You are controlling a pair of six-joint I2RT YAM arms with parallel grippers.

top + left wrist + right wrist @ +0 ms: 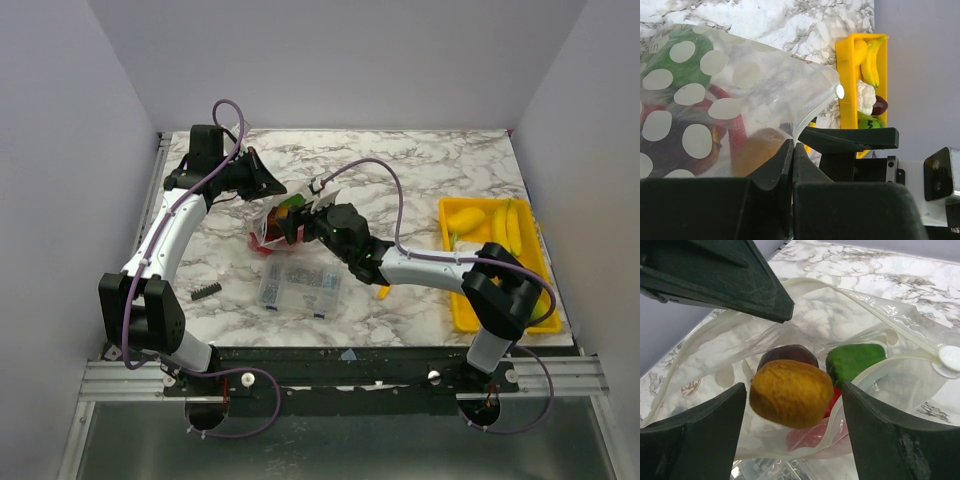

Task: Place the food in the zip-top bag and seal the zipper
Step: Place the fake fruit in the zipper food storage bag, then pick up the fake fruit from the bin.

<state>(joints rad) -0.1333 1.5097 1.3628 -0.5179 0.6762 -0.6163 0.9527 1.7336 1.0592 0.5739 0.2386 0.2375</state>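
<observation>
The zip-top bag (272, 228), see-through with white dots, stands open on the marble table between my two grippers. My left gripper (268, 188) is shut on its rim and holds the mouth up; the left wrist view shows the fingers (785, 160) pinched on the plastic (755, 75). My right gripper (793, 387) is open at the bag's mouth. A brown fuzzy fruit (791, 392) sits between its jaws, touching neither. Below it in the bag lie a green piece (855, 362), a dark maroon piece (787, 354) and a red one (834, 399). The zipper (867, 376) is open.
A yellow tray (462, 300) at the right edge holds more food: a banana (871, 60), a cauliflower (865, 97), a dark red piece and a green piece. A rigid clear compartment box (300, 285) lies just in front of the bag. A small black part (205, 291) lies left of it.
</observation>
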